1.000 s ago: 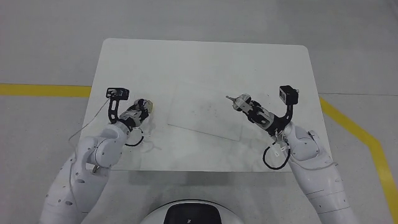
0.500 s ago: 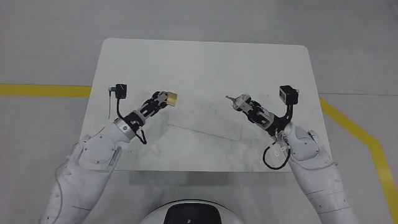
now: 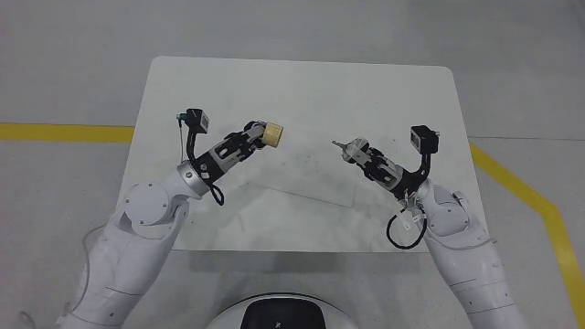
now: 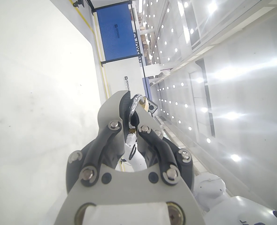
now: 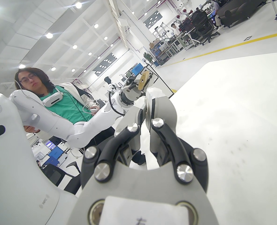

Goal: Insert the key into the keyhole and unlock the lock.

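Your left hand (image 3: pixel 254 138) is clamped shut on the lock (image 3: pixel 271 133), pinching it by the shackle (image 4: pixel 134 104) and holding it raised above the counter (image 3: pixel 366 91), left of the counter's middle. Right of the counter's middle, the key (image 3: pixel 339 144) sticks out of your right hand (image 3: pixel 351 151), which is closed tight on it, tip pointing toward the counter's left side.

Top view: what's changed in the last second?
The left arm carried the lock away from the robot and toward the table's middle, closer to the key, jaws shut on it throughout. The right arm and key stayed put.
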Controlling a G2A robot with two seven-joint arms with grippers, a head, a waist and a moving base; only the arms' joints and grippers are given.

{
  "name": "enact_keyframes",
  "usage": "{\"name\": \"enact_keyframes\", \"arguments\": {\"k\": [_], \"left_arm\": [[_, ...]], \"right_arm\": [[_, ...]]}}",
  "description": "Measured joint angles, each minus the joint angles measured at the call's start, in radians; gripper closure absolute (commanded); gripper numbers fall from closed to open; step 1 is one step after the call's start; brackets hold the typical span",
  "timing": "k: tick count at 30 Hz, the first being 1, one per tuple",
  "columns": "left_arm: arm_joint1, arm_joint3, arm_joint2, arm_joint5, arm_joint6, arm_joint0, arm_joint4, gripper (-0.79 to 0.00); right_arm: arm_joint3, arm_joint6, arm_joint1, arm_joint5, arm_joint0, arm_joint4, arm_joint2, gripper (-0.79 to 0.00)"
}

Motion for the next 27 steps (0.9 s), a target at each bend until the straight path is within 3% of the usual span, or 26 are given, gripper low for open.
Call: {"name": "enact_keyframes", "arguments": {"k": [14, 20, 27], "left_arm": [[-0.005, -0.009, 0.059, 0.062, -0.053, -0.048, 0.023, 0.0], [-0.006, -0.017, 0.06, 0.038, -0.06, -0.04, 0.003, 0.0], [-0.014, 0.014, 0.108, -0.006, -0.087, -0.071, 0.008, 0.0]], "right_arm": [[0.0, -0.003, 0.0, 0.003, -0.001, -0.002, 0.001, 0.0], [0.018, -0.157, -0.018, 0.061, 0.012, 0.046, -0.013, 0.0], [0.033, -0.198, -0.044, 0.161, 0.057, -0.004, -0.11, 0.0]]}}
